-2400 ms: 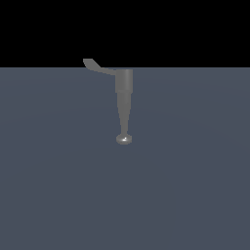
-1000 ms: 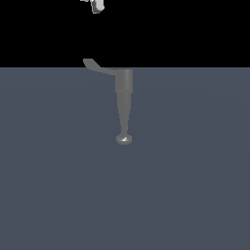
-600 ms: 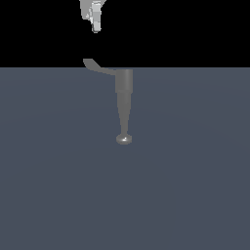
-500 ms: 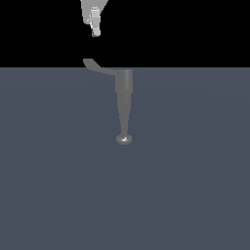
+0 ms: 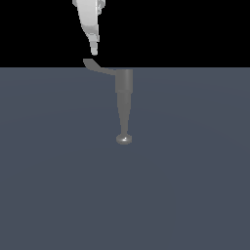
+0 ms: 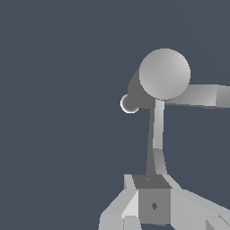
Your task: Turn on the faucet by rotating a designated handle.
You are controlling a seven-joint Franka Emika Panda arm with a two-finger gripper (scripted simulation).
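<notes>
The faucet (image 5: 124, 100) stands on the grey surface (image 5: 58, 185), its 1 handle (image 5: 97, 68) jutting toward the exterior view's left. The tool (image 5: 93, 49) hangs just above the handle's tip (apparently poised to push it); whether it is clenched cannot be told.

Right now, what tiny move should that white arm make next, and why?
Probably ease a little lower: in the exterior view the gripper hangs just above the handle tip with a small gap, so it cannot yet push the lever to turn the faucet.
</notes>
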